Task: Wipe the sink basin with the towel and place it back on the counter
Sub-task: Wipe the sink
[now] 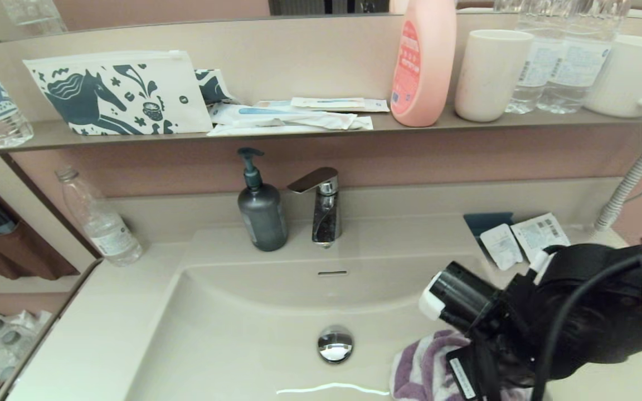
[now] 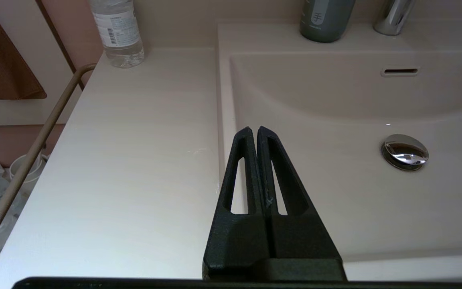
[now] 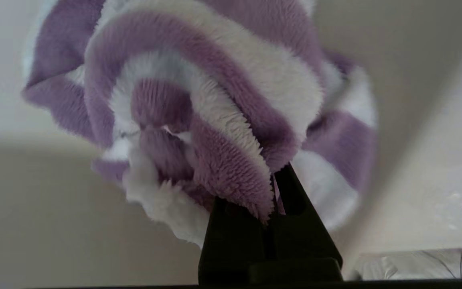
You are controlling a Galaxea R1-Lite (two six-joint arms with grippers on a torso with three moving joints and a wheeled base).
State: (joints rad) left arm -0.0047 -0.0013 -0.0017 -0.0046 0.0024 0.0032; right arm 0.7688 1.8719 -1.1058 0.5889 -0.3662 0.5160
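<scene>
A fluffy purple-and-white striped towel lies bunched in the right part of the cream sink basin, right of the chrome drain plug. My right gripper is shut on the towel, its fingers buried in the folds; in the head view the black right arm hides them. My left gripper is shut and empty, parked over the basin's left rim beside the counter.
A grey soap pump bottle and a chrome faucet stand behind the basin. A clear water bottle stands at the counter's back left, small sachets at back right. The shelf above holds a pouch, bottles and cups.
</scene>
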